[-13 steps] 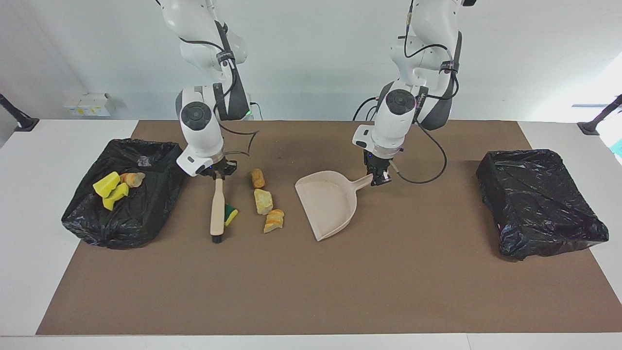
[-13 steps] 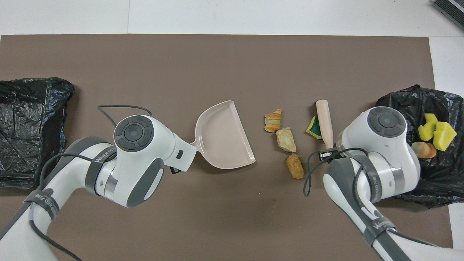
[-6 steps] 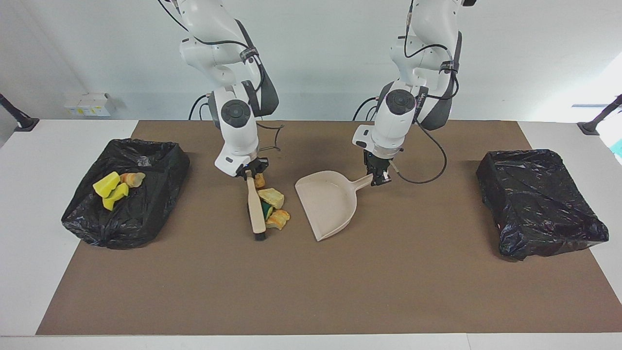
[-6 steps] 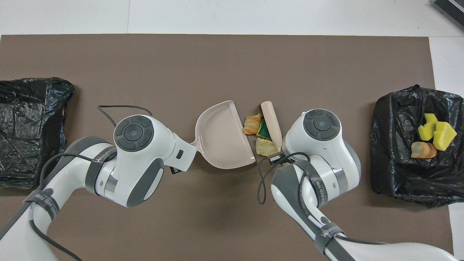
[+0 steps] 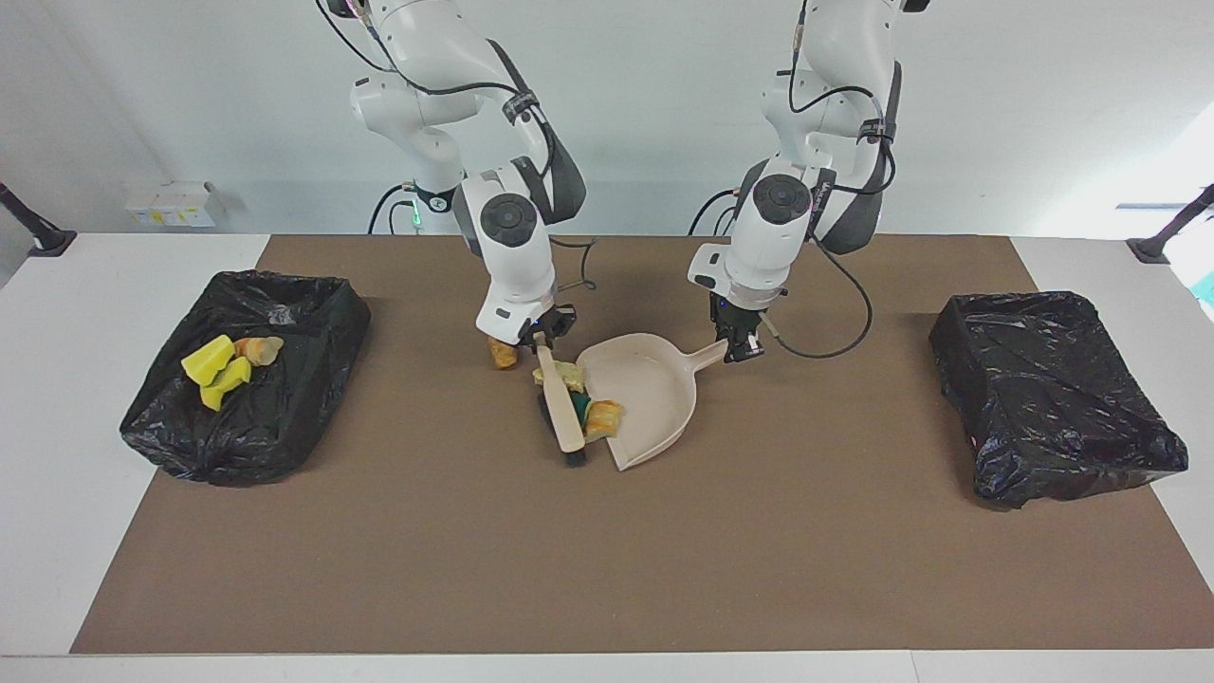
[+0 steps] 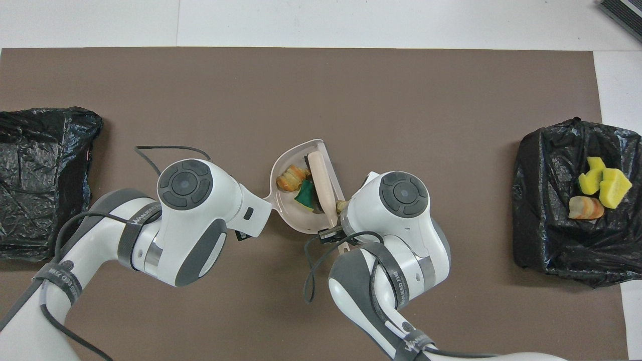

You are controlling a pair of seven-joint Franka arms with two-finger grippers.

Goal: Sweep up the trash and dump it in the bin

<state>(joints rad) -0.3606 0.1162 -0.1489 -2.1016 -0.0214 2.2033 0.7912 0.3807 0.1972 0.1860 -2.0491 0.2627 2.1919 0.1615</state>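
Observation:
My left gripper (image 5: 739, 350) is shut on the handle of the beige dustpan (image 5: 654, 379), which rests on the mat. My right gripper (image 5: 541, 339) is shut on the brush (image 5: 561, 408), whose head lies at the pan's mouth. An orange bread lump (image 5: 605, 415) and a green-backed sponge (image 5: 580, 406) lie inside the pan (image 6: 293, 214). A pale yellow scrap (image 5: 560, 375) sits at the pan's lip. One tan lump (image 5: 501, 353) lies on the mat beside the right gripper, outside the pan. Overhead, the bread lump (image 6: 291, 178) and sponge (image 6: 304, 193) lie beside the brush handle (image 6: 321, 184).
A black-bagged bin (image 5: 275, 417) at the right arm's end holds yellow sponge chunks (image 5: 207, 359) and a bread lump (image 5: 258, 349). A second black-bagged bin (image 5: 1053, 398) stands at the left arm's end. Brown mat (image 5: 607, 569) covers the table.
My right gripper has swept the brush toward the left arm's end, pushing scraps into the dustpan's mouth. One tan lump stayed behind. The left arm and dustpan have not moved.

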